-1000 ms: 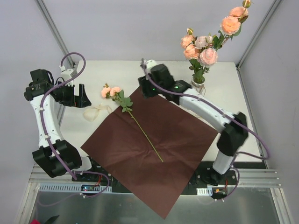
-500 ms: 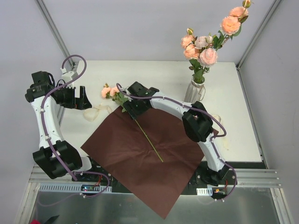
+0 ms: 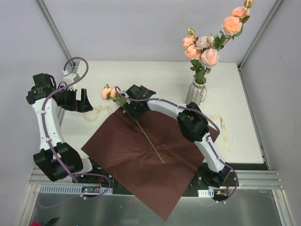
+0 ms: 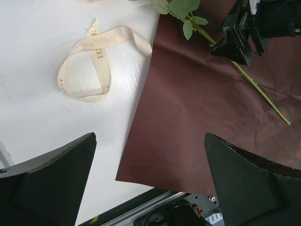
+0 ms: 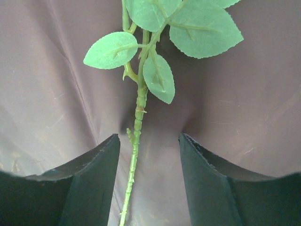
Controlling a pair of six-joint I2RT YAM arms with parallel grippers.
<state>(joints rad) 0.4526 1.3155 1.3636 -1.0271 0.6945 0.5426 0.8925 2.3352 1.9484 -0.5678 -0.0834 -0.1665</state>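
Straddling the rose stem (image 5: pixel 139 101), right tool (image 5: pixel 148 139) spread, arm stretched low across brown paper (image 5: pixel 51 70).

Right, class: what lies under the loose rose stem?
A dark brown paper sheet lies under the rose stem, where the open right gripper straddles it. The sheet hides the table directly below.

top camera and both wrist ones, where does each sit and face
Top external: above and behind the bases, facing down at the table; both arms show.
Left wrist: on the left gripper, facing down at ribbon and brown paper; own fingers show.
Right wrist: on the right gripper, close over the rose stem; own fingers show.
All three share stem and paper.
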